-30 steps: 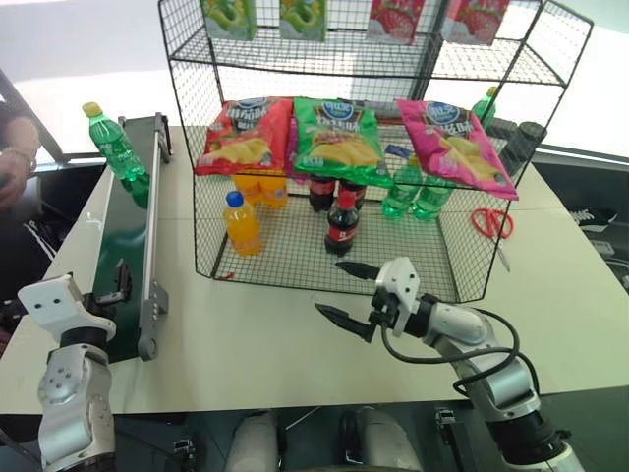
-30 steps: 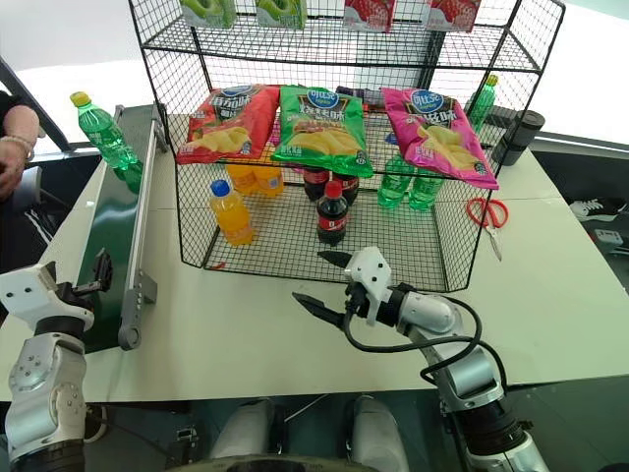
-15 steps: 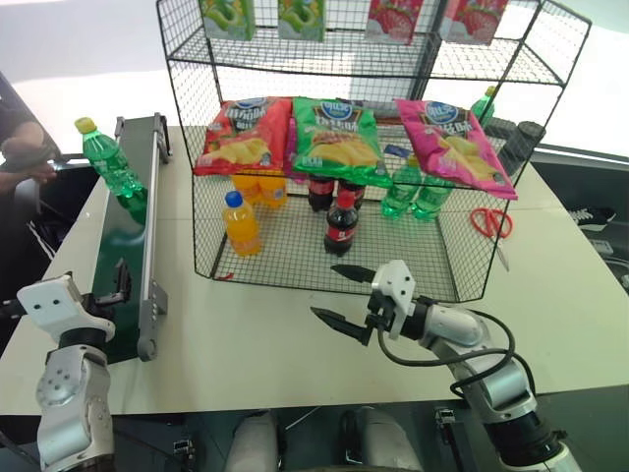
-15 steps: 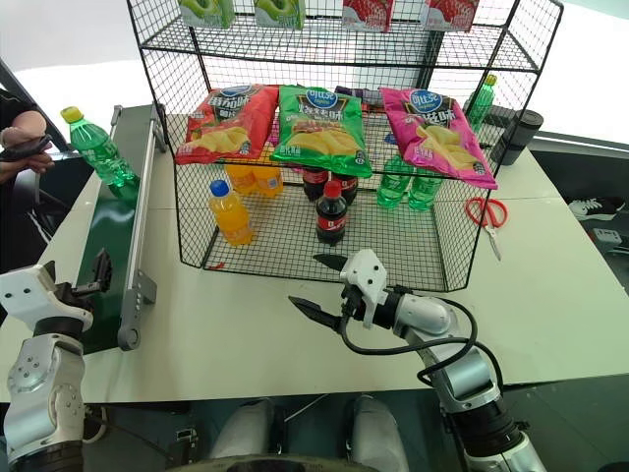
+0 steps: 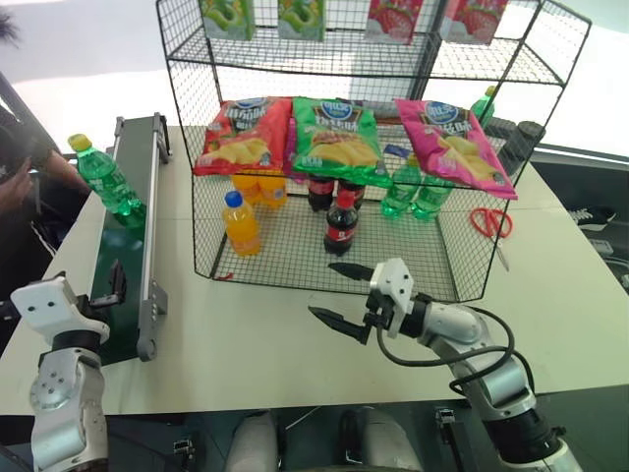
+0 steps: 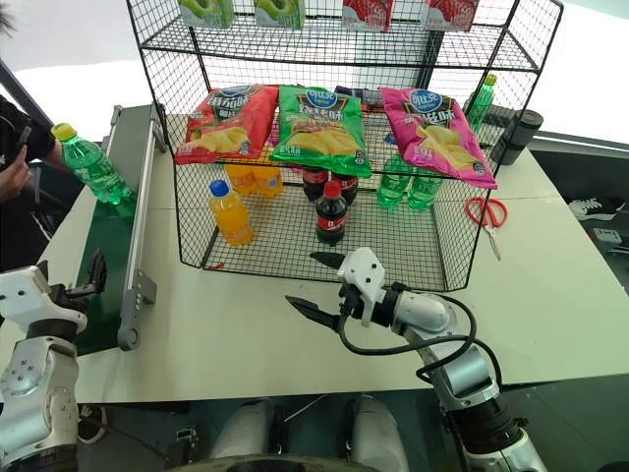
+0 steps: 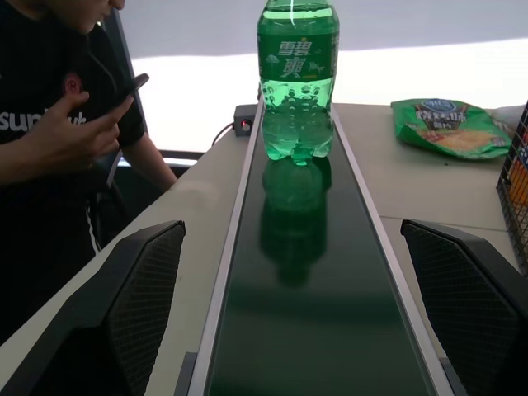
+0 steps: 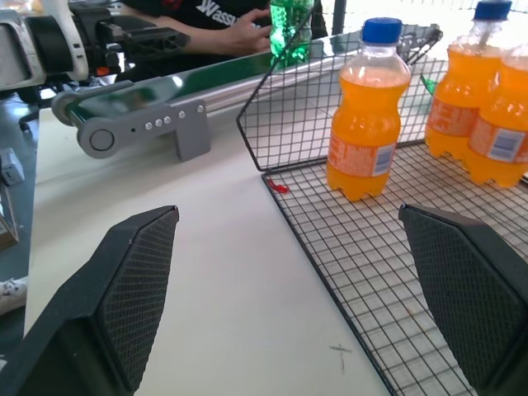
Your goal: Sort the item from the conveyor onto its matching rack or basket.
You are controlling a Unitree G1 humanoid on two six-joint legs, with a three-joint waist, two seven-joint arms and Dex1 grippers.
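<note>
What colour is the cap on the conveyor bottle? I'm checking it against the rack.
Yellow, on the green bottle; clearest in the left eye view.

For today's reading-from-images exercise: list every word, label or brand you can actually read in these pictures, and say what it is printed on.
"雪碧" with a third character, "爽": label of the green soda bottle on the conveyor.
"sup…": cut-off white letters on the person's black shirt.
Crisp bags, cartons on the top tier and cola bottle carry print too small to read.
</note>
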